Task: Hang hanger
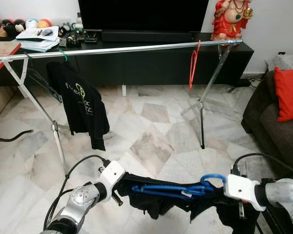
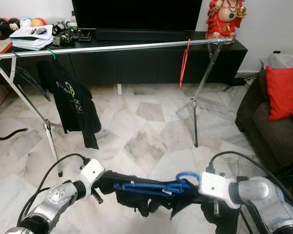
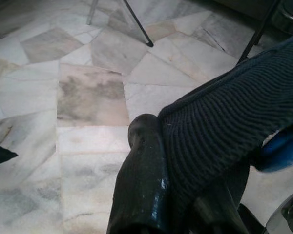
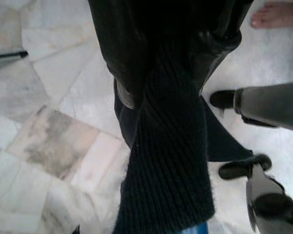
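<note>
Between robot and rail (image 1: 117,49): bare marble floor (image 1: 151,141) (red hanger (image 1: 193,66) hung).

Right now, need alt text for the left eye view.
Both grippers, left and right, hold a dark garment on a blue hanger above the marble floor. Ahead, a metal rail carries a black T-shirt and a red hanger.

Both pincers (image 1: 124,181) (image 1: 219,187) clamped, arms forward.
</note>
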Robot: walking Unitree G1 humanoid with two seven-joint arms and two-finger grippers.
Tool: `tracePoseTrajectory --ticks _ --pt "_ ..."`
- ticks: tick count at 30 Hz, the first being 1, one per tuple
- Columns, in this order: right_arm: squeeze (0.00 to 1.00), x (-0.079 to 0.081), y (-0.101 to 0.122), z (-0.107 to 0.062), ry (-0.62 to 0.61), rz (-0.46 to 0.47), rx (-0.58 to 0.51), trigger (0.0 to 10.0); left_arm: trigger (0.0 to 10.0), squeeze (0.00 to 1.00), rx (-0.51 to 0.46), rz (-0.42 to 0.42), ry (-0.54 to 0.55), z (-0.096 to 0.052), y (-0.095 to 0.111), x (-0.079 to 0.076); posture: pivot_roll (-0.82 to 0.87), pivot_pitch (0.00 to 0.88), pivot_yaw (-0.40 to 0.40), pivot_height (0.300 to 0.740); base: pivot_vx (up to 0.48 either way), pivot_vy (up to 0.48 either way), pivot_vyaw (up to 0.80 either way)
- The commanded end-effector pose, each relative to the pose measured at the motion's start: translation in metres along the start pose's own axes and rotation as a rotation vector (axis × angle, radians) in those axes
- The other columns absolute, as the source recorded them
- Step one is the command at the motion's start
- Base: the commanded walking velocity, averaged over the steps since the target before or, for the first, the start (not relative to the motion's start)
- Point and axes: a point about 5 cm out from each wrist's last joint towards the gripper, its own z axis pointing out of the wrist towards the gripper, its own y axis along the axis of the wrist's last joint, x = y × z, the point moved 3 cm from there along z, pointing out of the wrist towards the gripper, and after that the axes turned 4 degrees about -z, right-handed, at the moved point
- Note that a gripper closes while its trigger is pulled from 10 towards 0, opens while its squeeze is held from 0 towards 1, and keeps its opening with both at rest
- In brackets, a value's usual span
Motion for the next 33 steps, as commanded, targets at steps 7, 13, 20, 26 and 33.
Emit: tracePoseTrajectory --ticks 7,13,20,26,33 --pt "0.00 -0.016 -0.030 -0.007 -0.140 -0.036 0.212 0.0 0.0 0.00 0.052 -0.011 0.029 -0.009 -0.011 0.010 -0.06 0.117 -0.012 0.740 0.000 0.000 0.00" --pt "0.00 -0.032 -0.017 0.001 -0.277 0.020 0.129 0.0 0.0 0.00 0.061 -0.004 0.009 -0.009 -0.012 0.009 -0.06 0.115 -0.008 0.740 0.000 0.000 0.00" --pt "0.00 -0.019 -0.011 0.019 -0.230 0.015 0.099 0.0 0.0 0.00 0.067 0.002 -0.040 -0.008 -0.011 0.003 -0.06 0.115 -0.010 0.740 0.000 0.000 0.00" --pt "0.00 0.002 -0.013 0.038 -0.139 0.016 0.121 0.0 0.0 0.00 -0.011 -0.026 -0.038 -0.007 0.009 0.012 -0.05 0.113 -0.007 0.740 0.000 0.000 0.00" --pt "0.00 0.009 -0.008 0.057 -0.149 0.045 0.135 0.0 0.0 0.00 -0.116 -0.090 -0.087 -0.009 0.037 0.017 -0.05 0.109 -0.004 0.740 0.000 0.000 0.00"
